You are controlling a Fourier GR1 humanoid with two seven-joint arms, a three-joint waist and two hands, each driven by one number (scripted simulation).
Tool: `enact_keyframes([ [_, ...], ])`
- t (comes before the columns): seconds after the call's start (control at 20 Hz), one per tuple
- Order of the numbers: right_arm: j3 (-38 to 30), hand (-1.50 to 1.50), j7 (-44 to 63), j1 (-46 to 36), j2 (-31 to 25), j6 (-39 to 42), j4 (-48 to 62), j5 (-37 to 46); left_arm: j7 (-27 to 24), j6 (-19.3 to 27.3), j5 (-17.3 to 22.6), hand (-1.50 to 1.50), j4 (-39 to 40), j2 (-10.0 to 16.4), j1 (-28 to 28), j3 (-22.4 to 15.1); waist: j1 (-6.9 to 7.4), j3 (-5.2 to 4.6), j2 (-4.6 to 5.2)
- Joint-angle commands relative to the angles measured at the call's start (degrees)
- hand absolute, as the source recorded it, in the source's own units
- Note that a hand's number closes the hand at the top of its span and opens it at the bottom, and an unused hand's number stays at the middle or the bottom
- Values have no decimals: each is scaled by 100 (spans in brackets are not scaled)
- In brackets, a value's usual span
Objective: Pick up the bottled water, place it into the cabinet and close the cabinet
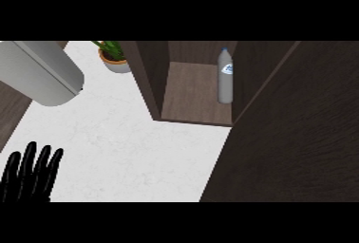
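The bottled water (224, 80) stands upright on the cabinet (189, 90) shelf, upper centre of the frame, close to the right inner wall. Its small blue-and-white label cannot be read. The cabinet door (294, 137) stands open at right. The left hand (29, 173), lower left, rests open with fingers straight, holding nothing. A potted plant (113, 58) sits on the white counter (126, 142), top centre-left.

- The bottled water (225, 85) inside the cabinet (193, 95) wore a small blue label (228, 69) near its neck, but I could not make out what was printed on it.
- I could read no other word, brand, number or sign.
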Motion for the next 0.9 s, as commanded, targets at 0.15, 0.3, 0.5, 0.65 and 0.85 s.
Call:
enact_keyframes([
  [0.15, 259, 150, 141, -290, 988, -945, 750, -227, -31, -208, 26, -150, 19, 68, 104, -33, 166, 2, 72],
  [0.3, 302, 150, 226, -239, 990, -760, 1009, -664, -34, -301, 92, -150, -6, 145, 3, 122, 306, -2, 148],
  [0.5, 471, 150, 533, 112, 835, -318, 1447, -1831, -51, -458, 92, -150, -20, 225, -37, 143, 595, -3, 291],
  [0.65, 351, 150, 714, 95, 969, -411, 1562, -2472, -77, -594, 124, -150, 44, 265, -78, 184, 543, -2, 267],
  [0.85, -399, 150, 424, 73, 998, -935, 1429, -2556, -76, -527, 135, -150, 42, 194, 7, 146, 325, 15, 224],
])
